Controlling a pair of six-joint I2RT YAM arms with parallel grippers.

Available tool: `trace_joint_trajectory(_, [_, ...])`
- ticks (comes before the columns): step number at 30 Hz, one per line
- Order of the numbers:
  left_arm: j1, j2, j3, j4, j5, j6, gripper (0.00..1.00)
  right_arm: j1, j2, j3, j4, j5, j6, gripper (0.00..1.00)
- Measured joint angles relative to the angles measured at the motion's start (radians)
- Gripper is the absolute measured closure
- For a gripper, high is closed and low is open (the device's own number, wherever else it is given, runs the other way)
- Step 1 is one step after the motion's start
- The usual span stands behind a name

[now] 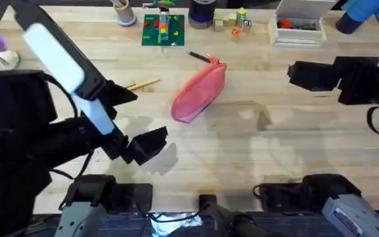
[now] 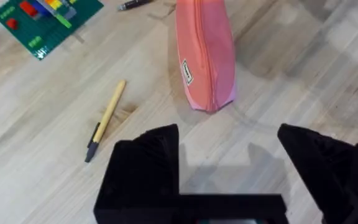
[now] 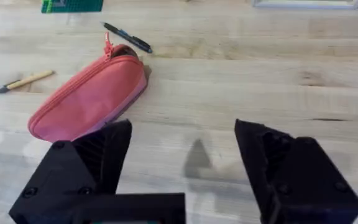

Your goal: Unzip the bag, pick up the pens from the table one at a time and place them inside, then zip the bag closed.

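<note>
I see the bag (image 1: 199, 91) lying zipped on the bench (image 1: 275, 138) — black pen (image 3: 127, 38) by its zip pull, tan pen (image 2: 106, 119) beside it. Both grippers — left (image 2: 229, 149) near it, right well off to the right (image 3: 182, 143) — hover, fingers spread and empty, presumably ready to unzip.

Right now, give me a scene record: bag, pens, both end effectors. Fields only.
bag: soft pink fabric pouch, lying mid-table, zip looks closed
pen 1: slim tan-yellow pen with dark tip, on table left of pouch, apart from it
pen 2: thin black pen, on table at pouch's far end
left end effector: open, empty, above table near pouch
right end effector: open, empty
surface: pale wooden plank table
</note>
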Motion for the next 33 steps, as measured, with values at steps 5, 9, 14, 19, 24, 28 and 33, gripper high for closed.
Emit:
trace_joint_trajectory(5, [0.0, 0.008, -0.03, 0.019, 0.001, 0.0, 0.007, 0.0, 0.0, 0.0, 0.0, 0.0, 0.0, 0.006])
trace_joint_trajectory(9, [0.0, 0.062, -0.03, 0.039, 0.003, 0.0, 0.008, 0.0, 0.0, 0.0, 0.0, 0.0, 0.0, 0.006])
trace_joint_trajectory(14, [0.0, 0.179, -0.03, 0.107, 0.011, -0.002, 0.007, 0.0, 0.0, 0.0, 0.0, 0.0, 0.0, 0.006])
trace_joint_trajectory(19, [0.0, 0.313, -0.03, 0.161, 0.024, -0.003, 0.008, 0.0, 0.0, 0.0, 0.0, 0.0, 0.0, 0.006])
trace_joint_trajectory(24, [-0.013, 0.432, -0.03, 0.218, 0.027, -0.006, 0.008, 0.0, 0.0, 0.0, 0.0, 0.0, 0.0, 0.006])
trace_joint_trajectory(28, [-0.053, 0.52, -0.03, 0.279, 0.03, -0.006, 0.007, 0.0, 0.0, 0.0, 0.0, 0.0, 0.0, 0.006])
trace_joint_trajectory(33, [-0.104, 0.596, -0.03, 0.358, 0.034, -0.011, 0.007, 0.0, 0.0, 0.0, 0.0, 0.0, 0.0, 0.005])
